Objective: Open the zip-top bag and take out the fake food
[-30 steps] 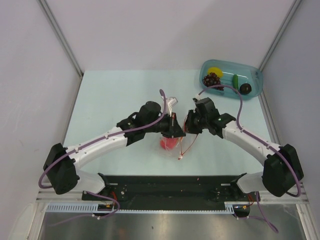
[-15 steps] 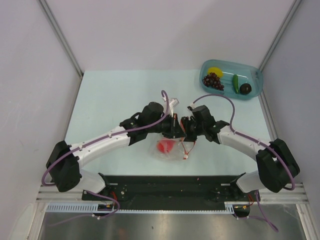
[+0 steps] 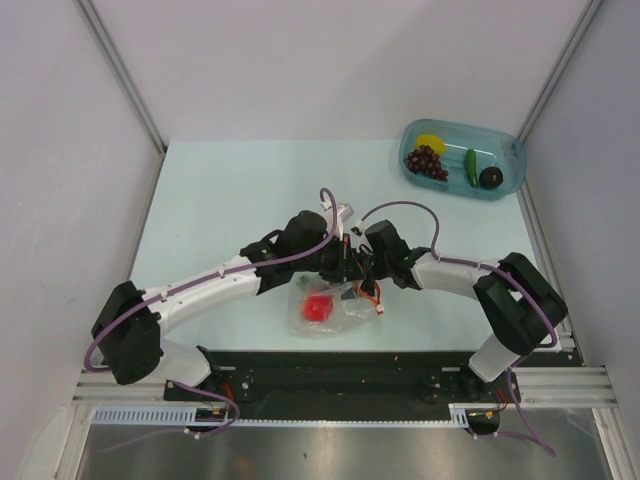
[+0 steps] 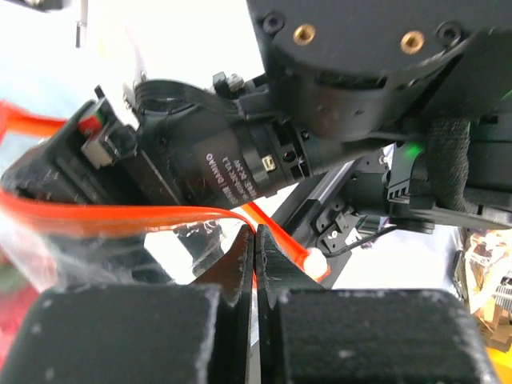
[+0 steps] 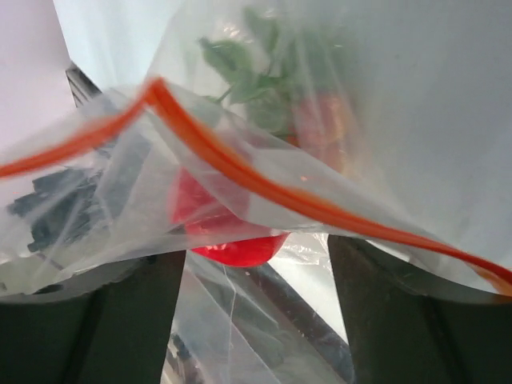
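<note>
Both arms meet over the bag (image 3: 335, 312), near the table's (image 3: 220, 190) 6 o'clock edge.
Left gripper (image 4: 256, 260) is clenched on the bag's orange strip (image 4: 120, 216); right gripper (image 5: 256, 272) is released, fingers wide at its mouth. Red fruit (image 5: 228, 240) sits inside; tray (image 3: 512, 172) is at 1 o'clock.

My left arm (image 3: 205, 282) and my right arm (image 3: 450, 272) have white curved links between bulky black joint housings. A thin purple cable (image 3: 400, 205) runs along each arm. My left end effector (image 4: 256, 260) has two flat black fingers (image 4: 236, 268) with a rough surface. The black housing (image 4: 240, 152) of my right arm carries white printed lettering (image 4: 232, 172), brass-coloured screw inserts (image 4: 302, 33) and a small green light (image 4: 412, 149).
</note>
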